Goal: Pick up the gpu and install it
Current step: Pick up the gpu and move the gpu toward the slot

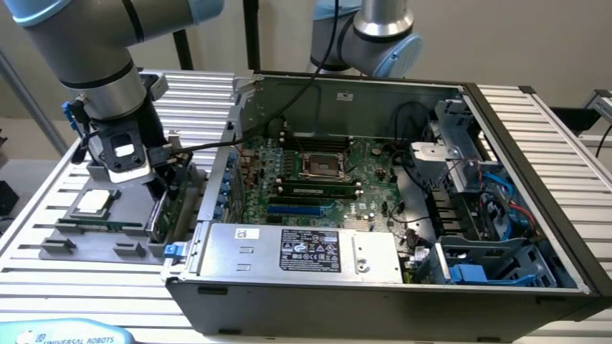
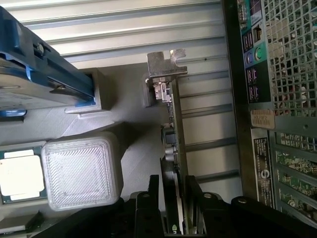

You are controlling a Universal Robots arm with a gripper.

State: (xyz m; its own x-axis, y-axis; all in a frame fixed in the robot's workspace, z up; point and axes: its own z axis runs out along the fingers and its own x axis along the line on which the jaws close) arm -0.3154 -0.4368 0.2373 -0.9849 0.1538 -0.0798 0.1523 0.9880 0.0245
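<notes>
**Jaws closed across the upright gpu in its holder**

In the wrist view the jaws of the gripper point(image 2: 173, 182) are set one on each face of the gpu point(image 2: 174, 131). They appear to be clamped on it, though the line of contact is dark and cannot be fully made out. The card is presented edge-on and upright, with its silver end bracket point(image 2: 165, 67) at the end far from the fingers.

In the exterior view the gripper point(image 1: 158, 188) is lowered over the gpu point(image 1: 172, 211), whose green board is turned toward the computer case point(image 1: 383, 294). The card stands in a grey holder point(image 1: 86, 247) just beside the outer wall of the case, on the exterior view's left. A processor point(image 1: 93, 202) is laid flat in the same holder, and a pale ribbed square block point(image 2: 81, 171) is seen just beside it. A hard drive with blue rails point(image 2: 34, 69) is kept near them.

Holder and case are carried on a table point(image 1: 67, 294) built of silver slatted profiles. The case is laid on its side with the panel off, so the motherboard point(image 1: 316, 179) is exposed, and the power supply point(image 1: 297, 249) is mounted along its near edge. Behind the case a second arm point(image 1: 378, 32) is placed before a plain pale wall point(image 1: 535, 36).
</notes>
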